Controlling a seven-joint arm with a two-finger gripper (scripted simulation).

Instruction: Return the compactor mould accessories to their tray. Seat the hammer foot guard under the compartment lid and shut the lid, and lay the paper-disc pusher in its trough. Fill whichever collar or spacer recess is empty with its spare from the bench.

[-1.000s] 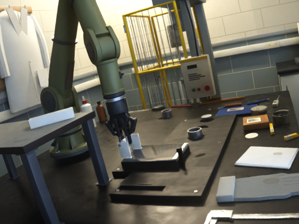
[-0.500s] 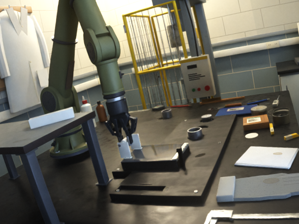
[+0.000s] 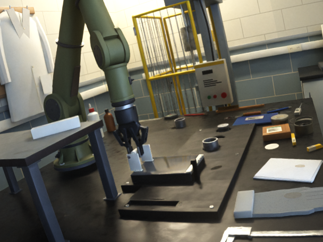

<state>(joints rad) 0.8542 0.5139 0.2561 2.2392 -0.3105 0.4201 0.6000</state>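
The compartment lid (image 3: 170,162), a flat glossy panel, lies down over its black compartment on the near left of the dark tray (image 3: 186,164), with two white tabs (image 3: 139,158) standing at its left edge. My gripper (image 3: 134,151) is open just above those tabs and holds nothing. A long white bar (image 3: 55,127) lies on the small side table at the left. A grey collar (image 3: 210,143) stands on the tray, a second grey ring (image 3: 180,122) stands on the bench behind it, and a grey disc (image 3: 222,126) sits at the tray's far end. An empty trough (image 3: 152,203) runs along the tray's near edge.
The yellow-caged compactor (image 3: 180,61) stands behind the tray. The side table (image 3: 50,148) overhangs the bench left of the gripper. To the right lie a white pad (image 3: 288,169), a grey glove-like mat (image 3: 279,203), a brown box (image 3: 276,132) and small tools.
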